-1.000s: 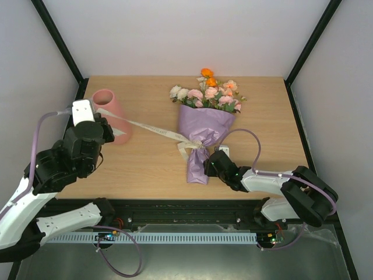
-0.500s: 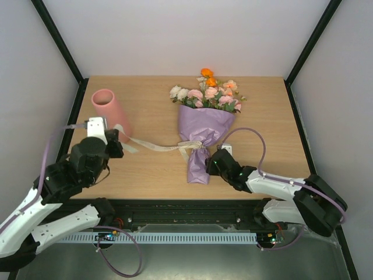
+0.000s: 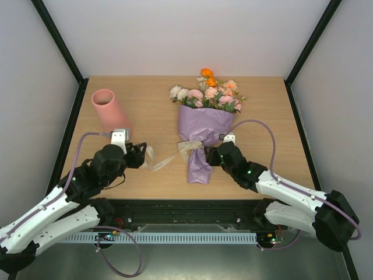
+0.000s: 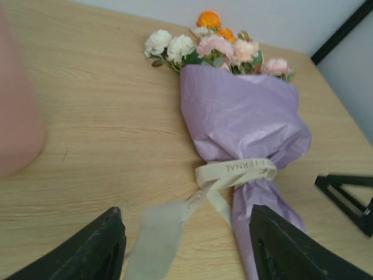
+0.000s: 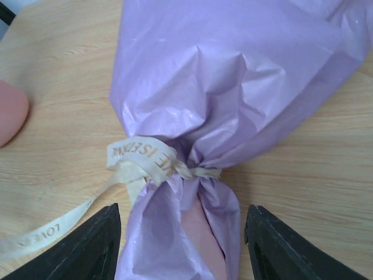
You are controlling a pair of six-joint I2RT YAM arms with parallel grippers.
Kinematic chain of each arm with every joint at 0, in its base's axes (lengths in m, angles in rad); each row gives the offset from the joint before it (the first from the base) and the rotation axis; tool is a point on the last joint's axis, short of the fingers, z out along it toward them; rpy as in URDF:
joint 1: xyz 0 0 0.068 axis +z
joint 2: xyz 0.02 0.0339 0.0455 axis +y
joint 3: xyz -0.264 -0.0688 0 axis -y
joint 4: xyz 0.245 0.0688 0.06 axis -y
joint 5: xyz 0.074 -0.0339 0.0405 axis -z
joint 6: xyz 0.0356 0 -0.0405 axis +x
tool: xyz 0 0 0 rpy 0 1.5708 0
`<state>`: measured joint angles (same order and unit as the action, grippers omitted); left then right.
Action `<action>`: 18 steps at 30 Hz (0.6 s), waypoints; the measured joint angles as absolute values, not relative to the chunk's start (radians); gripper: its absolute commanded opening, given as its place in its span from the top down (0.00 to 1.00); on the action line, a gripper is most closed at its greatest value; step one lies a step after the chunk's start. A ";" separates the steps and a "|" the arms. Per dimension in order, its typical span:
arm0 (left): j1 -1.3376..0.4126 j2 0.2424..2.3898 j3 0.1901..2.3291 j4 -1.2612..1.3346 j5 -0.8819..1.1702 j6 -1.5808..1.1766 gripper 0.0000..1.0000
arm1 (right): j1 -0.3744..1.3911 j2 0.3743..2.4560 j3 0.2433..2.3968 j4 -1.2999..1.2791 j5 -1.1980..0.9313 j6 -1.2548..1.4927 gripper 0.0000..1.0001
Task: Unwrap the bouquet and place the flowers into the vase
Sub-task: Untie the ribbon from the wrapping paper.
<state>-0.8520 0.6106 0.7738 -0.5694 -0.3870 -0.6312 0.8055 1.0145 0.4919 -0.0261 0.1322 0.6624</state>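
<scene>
The left gripper (image 4: 186, 217) gapes open over the ribbon (image 4: 232, 171) tail at lower left. The right gripper (image 5: 183, 210) hovers part open above the neck of the bouquet (image 3: 205, 125) at centre frame; it holds nothing. The vase (image 3: 111, 111) sits upper left.

The vase (image 4: 17, 116) shows blurred, cut off by the left edge.

Robot lab cell; white walls (image 3: 186, 35), black frame posts (image 3: 58, 39), wooden table (image 3: 151, 111).

Bouquet (image 3: 204, 131) lies centre of bench (image 3: 151, 93), flowers (image 3: 210, 92) toward far edge; vase (image 3: 111, 111) far left; ribbon (image 3: 166, 160) trails near-left.
</scene>
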 measured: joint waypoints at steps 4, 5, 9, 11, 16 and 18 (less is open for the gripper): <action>-0.852 0.661 0.767 -0.545 -0.352 -0.608 0.04 | 0.805 1.040 0.536 -0.031 0.135 0.611 0.47; -0.852 0.670 0.767 -0.543 -0.346 -0.608 0.03 | 0.805 1.053 0.552 -0.033 0.138 0.601 0.47; -0.852 0.670 0.756 -0.537 -0.331 -0.609 0.02 | 0.805 1.122 0.614 -0.039 0.155 0.558 0.47; -0.852 0.654 0.751 -0.529 -0.319 -0.609 0.01 | 0.805 1.159 0.635 -0.040 0.158 0.538 0.47; -0.852 0.594 0.659 -0.419 -0.249 -0.627 0.02 | 0.805 1.269 0.678 -0.060 0.175 0.489 0.43; -0.852 0.592 0.588 -0.357 -0.208 -0.645 0.12 | 0.805 1.312 0.708 -0.086 0.198 0.472 0.41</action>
<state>-0.8520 0.5919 0.5877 -0.3573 -0.2085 -0.6449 0.8055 1.3125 0.7082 -0.0860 0.1978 0.4717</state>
